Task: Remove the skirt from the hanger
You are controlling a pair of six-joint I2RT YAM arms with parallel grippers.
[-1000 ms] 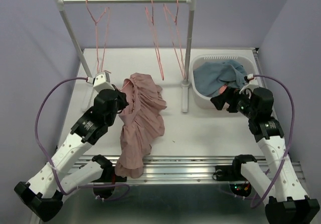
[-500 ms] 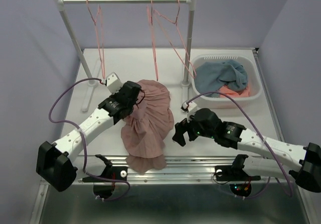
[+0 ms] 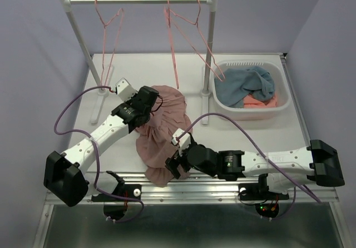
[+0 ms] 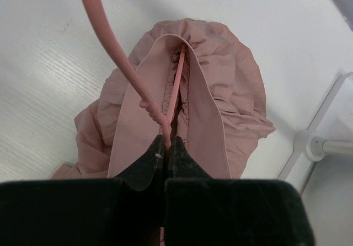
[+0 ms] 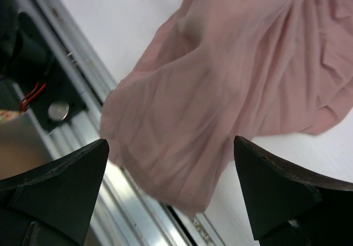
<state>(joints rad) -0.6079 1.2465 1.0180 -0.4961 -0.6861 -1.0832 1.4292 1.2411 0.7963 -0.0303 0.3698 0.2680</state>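
Left gripper pinches the pink hanger. Right gripper is wide open over the skirt on the white table. The walls are purple.

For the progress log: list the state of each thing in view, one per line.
Skirt: on the hanger, heaped on the table, hem over its near edge.
Hanger: off the rail, inside the skirt's top.
Left gripper: shut on the hanger.
Right gripper: open, at the skirt's hem.
Basket: holds blue-grey cloth and coral cloth.
Spare hangers: bare, on the rail.
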